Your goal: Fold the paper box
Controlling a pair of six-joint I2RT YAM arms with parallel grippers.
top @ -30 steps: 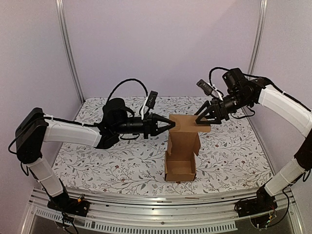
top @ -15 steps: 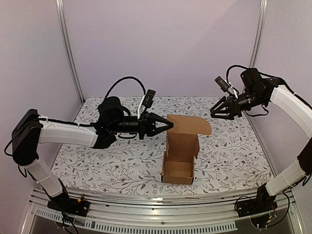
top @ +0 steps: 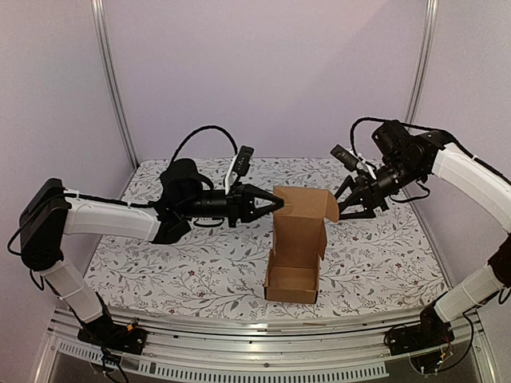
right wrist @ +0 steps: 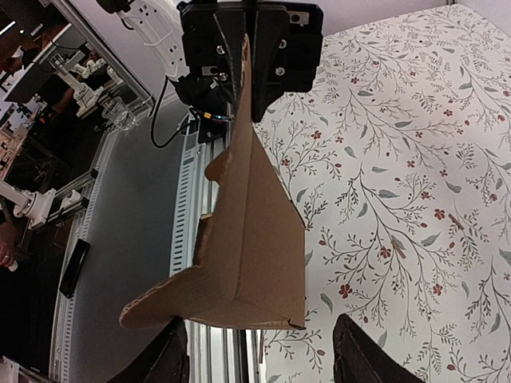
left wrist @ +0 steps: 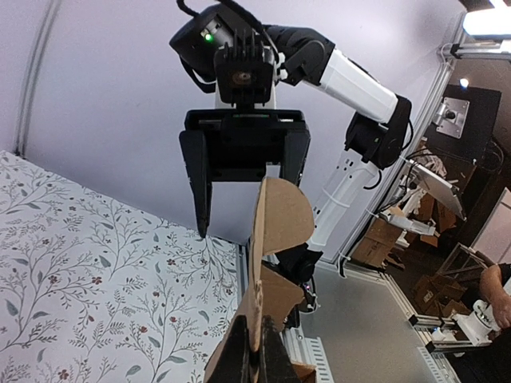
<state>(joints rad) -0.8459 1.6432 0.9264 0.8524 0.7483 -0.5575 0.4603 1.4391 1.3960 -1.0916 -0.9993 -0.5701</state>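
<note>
The paper box is plain brown cardboard standing on end at the middle of the table, its open tray toward the near edge and its lid panel upright. My left gripper is shut on the lid's upper left edge; in the left wrist view the cardboard rises edge-on from my shut gripper. My right gripper is open at the lid's right tab. In the right wrist view the folded end of the paper box sits just ahead of the gap of that gripper, unpinched.
The table carries a floral cloth. An aluminium rail runs along the near edge, with upright frame posts at the back corners. My right arm reaches in from the right side.
My right gripper drew back to the right from the lid flap, then returned lower to the flap's right tab. The flap now bends down more. The left grip stayed put.
</note>
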